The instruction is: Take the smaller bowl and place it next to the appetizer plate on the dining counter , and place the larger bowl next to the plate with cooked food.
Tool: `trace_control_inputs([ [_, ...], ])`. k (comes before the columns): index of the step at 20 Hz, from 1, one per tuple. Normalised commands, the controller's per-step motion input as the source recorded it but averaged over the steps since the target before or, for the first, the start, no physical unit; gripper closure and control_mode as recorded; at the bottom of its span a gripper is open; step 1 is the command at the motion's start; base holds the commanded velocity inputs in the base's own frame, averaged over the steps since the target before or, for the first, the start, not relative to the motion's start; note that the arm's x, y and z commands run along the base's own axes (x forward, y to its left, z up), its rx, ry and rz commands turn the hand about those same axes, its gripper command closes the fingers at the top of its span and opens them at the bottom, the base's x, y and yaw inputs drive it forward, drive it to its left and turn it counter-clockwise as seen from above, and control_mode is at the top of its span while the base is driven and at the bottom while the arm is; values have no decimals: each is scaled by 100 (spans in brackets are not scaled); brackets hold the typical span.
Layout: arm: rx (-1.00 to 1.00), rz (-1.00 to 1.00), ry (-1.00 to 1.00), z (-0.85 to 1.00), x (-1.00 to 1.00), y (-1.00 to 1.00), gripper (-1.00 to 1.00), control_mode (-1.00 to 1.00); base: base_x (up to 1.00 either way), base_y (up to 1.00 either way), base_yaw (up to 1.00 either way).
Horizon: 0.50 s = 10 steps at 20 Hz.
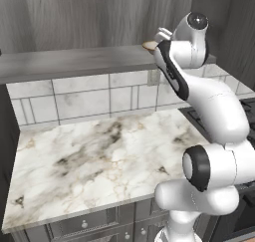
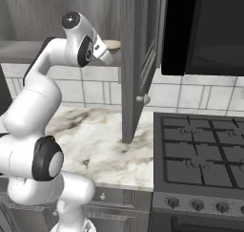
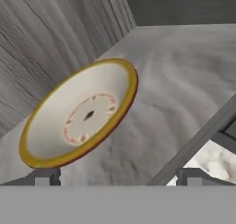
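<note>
Landmark: I take the grey wood cabinet shelf (image 1: pixel 74 61) as my reference; it runs above the tiled wall.
Smaller bowl: the smaller bowl (image 3: pixel 80 112) sits on this shelf, its pale inside and speckled centre facing my hand camera. From the left base view I see its tan edge (image 1: pixel 149 46) on the shelf, just beside the wrist.
Gripper: the gripper (image 3: pixel 117 176) is raised to shelf level, right in front of the bowl.
Jaws: spread wide, holding nothing; the bowl lies beyond the two fingertips (image 3: pixel 42 177).
Below shelf: marble counter (image 1: pixel 89 161).
Right of shelf: open cabinet door (image 2: pixel 138 64), gas stove (image 2: pixel 200 154).
</note>
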Motion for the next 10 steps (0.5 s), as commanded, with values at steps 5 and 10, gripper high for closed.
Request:
trace_control_inputs([
  [5, 0, 0, 0, 0, 64, 0, -100, -100, 0, 0, 0],
  [10, 0, 0, 0, 0, 54, -1, -100, -100, 0, 0, 0],
])
